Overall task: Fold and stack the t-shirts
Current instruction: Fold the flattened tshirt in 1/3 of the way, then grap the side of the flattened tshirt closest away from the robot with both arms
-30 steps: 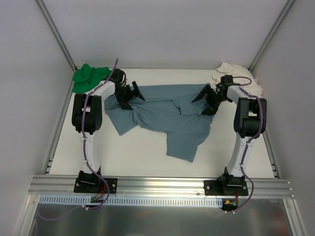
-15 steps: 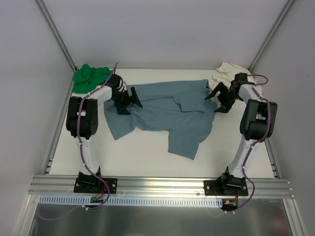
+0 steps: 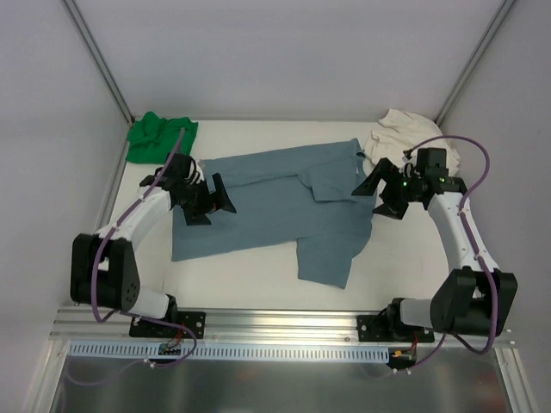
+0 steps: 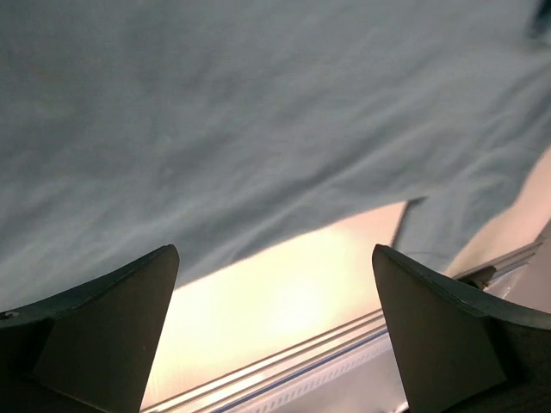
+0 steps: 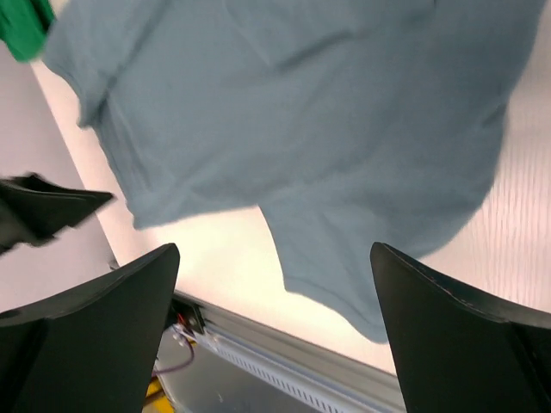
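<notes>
The blue-grey t-shirt (image 3: 267,206) lies spread across the middle of the table, one flap reaching toward the front at the right. A bright green t-shirt (image 3: 159,136) is bunched in the far left corner and a cream-white t-shirt (image 3: 403,133) in the far right corner. My left gripper (image 3: 213,200) hovers open over the blue-grey shirt's left part, nothing between its fingers. My right gripper (image 3: 375,194) hangs open just off the shirt's right edge, empty too. The left wrist view has the blue-grey t-shirt (image 4: 258,129) beyond the left gripper (image 4: 275,335); the right wrist view shows it (image 5: 301,129) past the right gripper (image 5: 275,335).
The white table (image 3: 250,271) is walled in by grey panels on three sides. An aluminium rail (image 3: 284,325) runs along the near edge with both arm bases on it. In the right wrist view the green t-shirt (image 5: 21,26) peeks in at the top left corner.
The blue-grey t-shirt went from bunched to lying flatter and wider. Both arms swung outward and nearer the front, drawing away from the shirt's far edge. Both grippers stayed open.
</notes>
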### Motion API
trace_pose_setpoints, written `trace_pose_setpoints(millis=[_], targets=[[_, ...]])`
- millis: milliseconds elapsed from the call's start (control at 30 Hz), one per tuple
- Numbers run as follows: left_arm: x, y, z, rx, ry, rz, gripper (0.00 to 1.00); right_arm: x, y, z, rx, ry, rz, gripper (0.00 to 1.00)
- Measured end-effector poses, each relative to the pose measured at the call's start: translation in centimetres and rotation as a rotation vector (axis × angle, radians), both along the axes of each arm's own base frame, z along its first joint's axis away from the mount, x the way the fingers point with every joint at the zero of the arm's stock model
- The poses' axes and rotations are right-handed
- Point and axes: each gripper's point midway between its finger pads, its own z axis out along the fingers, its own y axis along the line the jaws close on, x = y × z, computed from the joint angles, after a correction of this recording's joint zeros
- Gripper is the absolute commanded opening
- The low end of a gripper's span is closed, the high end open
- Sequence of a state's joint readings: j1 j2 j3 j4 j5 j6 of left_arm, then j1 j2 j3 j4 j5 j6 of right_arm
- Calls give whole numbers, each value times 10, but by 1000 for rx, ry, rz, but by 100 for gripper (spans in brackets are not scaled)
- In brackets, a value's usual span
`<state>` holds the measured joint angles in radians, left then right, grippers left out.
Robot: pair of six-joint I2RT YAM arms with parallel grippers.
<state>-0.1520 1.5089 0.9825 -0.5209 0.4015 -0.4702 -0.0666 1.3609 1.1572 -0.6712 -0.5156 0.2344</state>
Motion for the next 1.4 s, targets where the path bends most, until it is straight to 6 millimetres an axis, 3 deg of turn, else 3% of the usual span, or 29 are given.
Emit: trace_pose_setpoints(millis=[100,300,433,500,600,800,900,933,1100,1200,1233,1400], targets=[[0,-2,41,-24,-138,1,99,-36,8,-19,-11,37,45,99],[-22,-2,128,-77,-434,-9,99,-112,9,-86,-16,212,72,99],[-46,2,170,-104,-598,-9,99,-149,12,-109,-8,260,79,99],[-58,4,181,-113,-648,-9,99,-158,15,-113,-2,247,85,99],[-68,5,183,-121,-667,-11,99,-168,20,-117,7,228,102,97],[-76,4,159,-129,-583,5,99,-194,28,-143,30,269,114,89],[-79,4,160,-135,-582,11,99,-202,37,-148,68,284,126,81],[-80,4,161,-138,-585,13,99,-202,41,-148,79,277,133,72],[-82,2,162,-149,-586,8,99,-203,56,-155,103,280,176,47],[-83,2,161,-148,-583,8,99,-201,64,-160,109,303,190,21],[-83,2,161,-148,-583,8,99,-201,67,-162,110,312,194,4],[-86,3,160,-144,-576,9,99,-199,78,-163,104,336,222,1]])
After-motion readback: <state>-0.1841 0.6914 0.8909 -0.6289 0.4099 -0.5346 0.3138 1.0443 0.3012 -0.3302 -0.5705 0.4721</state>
